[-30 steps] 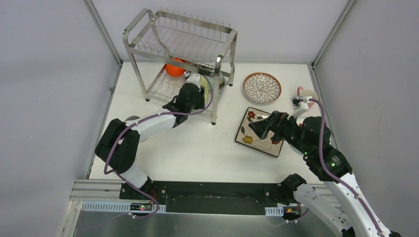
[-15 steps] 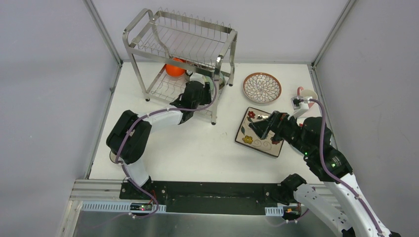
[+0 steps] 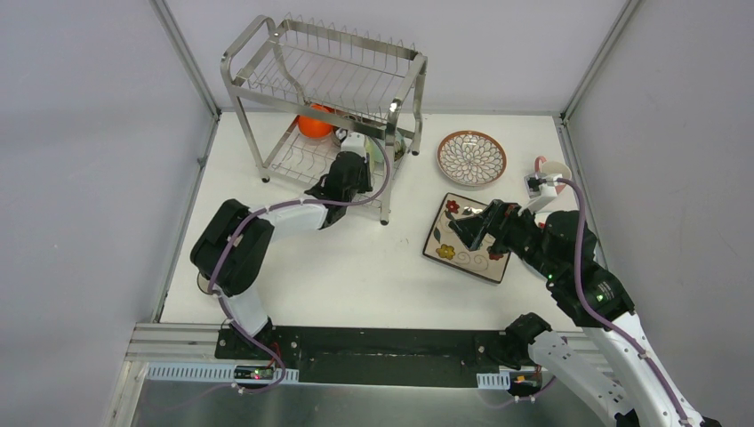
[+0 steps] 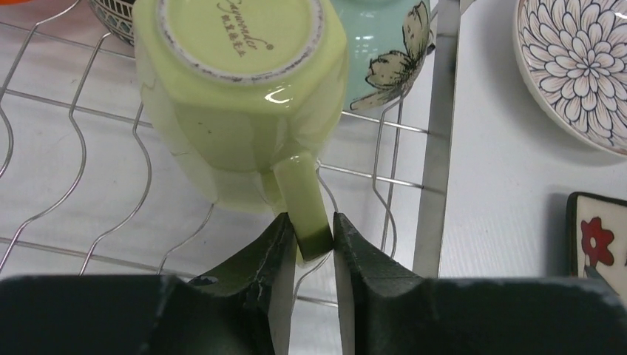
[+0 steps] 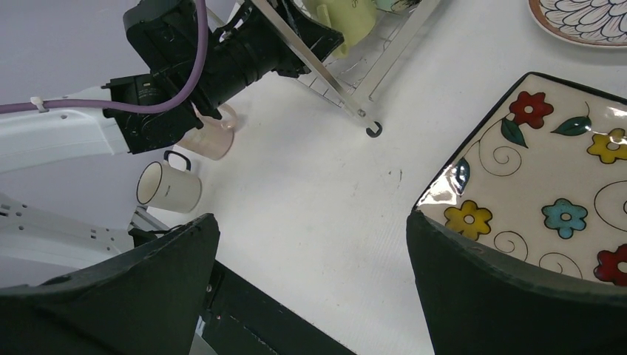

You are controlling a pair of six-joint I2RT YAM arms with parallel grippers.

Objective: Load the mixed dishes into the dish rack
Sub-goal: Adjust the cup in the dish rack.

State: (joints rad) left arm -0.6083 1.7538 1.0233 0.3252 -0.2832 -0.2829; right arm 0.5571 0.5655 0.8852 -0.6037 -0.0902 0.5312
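Our left gripper (image 4: 313, 240) nips the near-side handle (image 4: 304, 203) of the mug (image 4: 236, 89) lying dead ahead by the rack's (image 4: 436, 148) right edge; our right gripper (image 5: 310, 222) gapes empty.

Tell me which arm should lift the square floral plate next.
Right. The right gripper hangs open well above the square floral plate. The left gripper is across the table inside the dish rack, closed on the yellow-green mug's handle, so it is occupied.
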